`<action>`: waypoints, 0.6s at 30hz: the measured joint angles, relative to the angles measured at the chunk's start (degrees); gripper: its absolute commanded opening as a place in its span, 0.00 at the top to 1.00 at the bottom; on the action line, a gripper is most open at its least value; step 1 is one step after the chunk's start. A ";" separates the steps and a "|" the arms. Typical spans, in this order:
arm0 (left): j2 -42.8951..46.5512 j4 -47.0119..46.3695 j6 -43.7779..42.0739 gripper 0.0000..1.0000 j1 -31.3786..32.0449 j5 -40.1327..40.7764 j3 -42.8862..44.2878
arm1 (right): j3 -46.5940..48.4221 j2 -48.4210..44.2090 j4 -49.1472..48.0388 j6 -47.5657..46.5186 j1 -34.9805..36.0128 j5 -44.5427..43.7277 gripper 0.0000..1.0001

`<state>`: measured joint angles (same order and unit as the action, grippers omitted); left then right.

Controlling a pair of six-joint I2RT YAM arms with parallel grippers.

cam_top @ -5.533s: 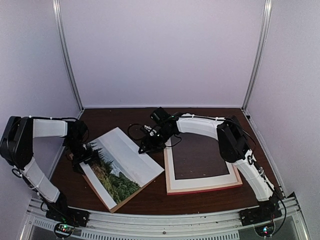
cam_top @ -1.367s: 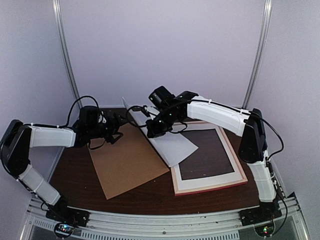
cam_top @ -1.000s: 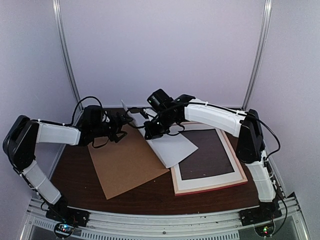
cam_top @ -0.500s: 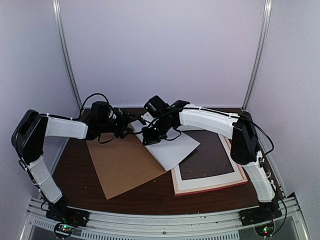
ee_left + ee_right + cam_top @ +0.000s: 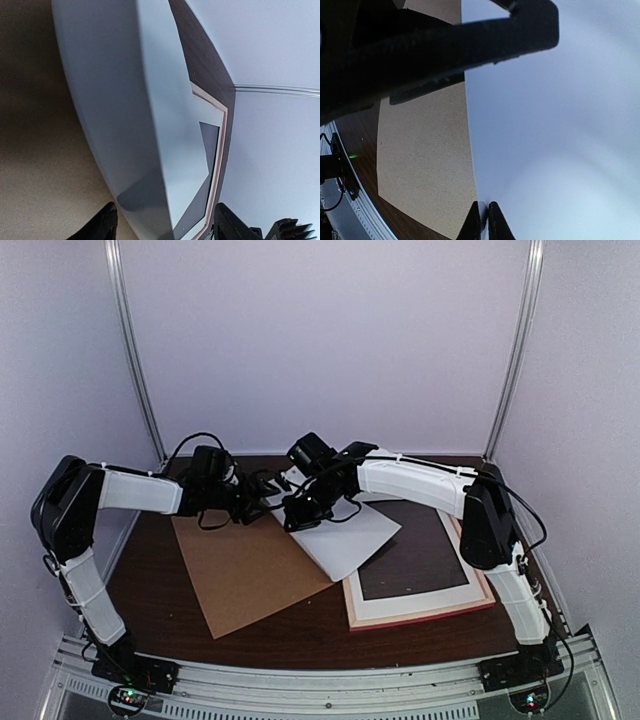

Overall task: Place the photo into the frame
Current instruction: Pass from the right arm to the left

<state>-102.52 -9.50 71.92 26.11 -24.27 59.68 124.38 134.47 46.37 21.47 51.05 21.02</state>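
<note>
Pale lilac walls [image 5: 320, 340] enclose a dark brown wooden table [image 5: 300, 640].

Position: the rectangular print, the photo [image 5: 350, 535], is tilted with its far-left end raised. Its white reverse faces up and the picture side is not visible. It sits between the plain brown backing board [image 5: 245, 575] on the left and the large rectangular pink-railed frame [image 5: 420, 618] on the right. Its right corner overlaps the frame's left rail and the white mat [image 5: 415, 602].

Right gripper [image 5: 293, 518]: jaws pinched tight on the photo's left edge, as the right wrist view confirms.

Left gripper [image 5: 265, 502]: at the photo's far-left corner, with its fingertips [image 5: 106, 227] apart and the sheet's edge between them. No pinch is visible.

Progress (judged): the photo is off the backing board and in hand, partly over the frame, but not yet seated. What is left is to square it over the mat opening, lower it and release.

Writing: no brand, label or text is legible on any item.
</note>
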 measured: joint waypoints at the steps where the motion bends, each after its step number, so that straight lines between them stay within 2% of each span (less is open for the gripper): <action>1: -0.02 0.44 -0.17 0.37 0.04 0.00 0.00 | 0.00 0.00 -0.02 0.00 0.00 0.00 0.93; 11: -0.79 1.11 -1.27 0.59 0.26 -0.04 0.00 | 0.00 0.00 -0.72 0.44 0.09 0.07 0.89; 18: -1.88 1.07 -1.40 0.66 0.26 -0.42 0.00 | 0.00 0.00 -0.85 1.03 0.26 0.48 0.87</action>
<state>-104.40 -8.43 70.52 26.37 -24.69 59.68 124.38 134.47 45.52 22.50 51.31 21.50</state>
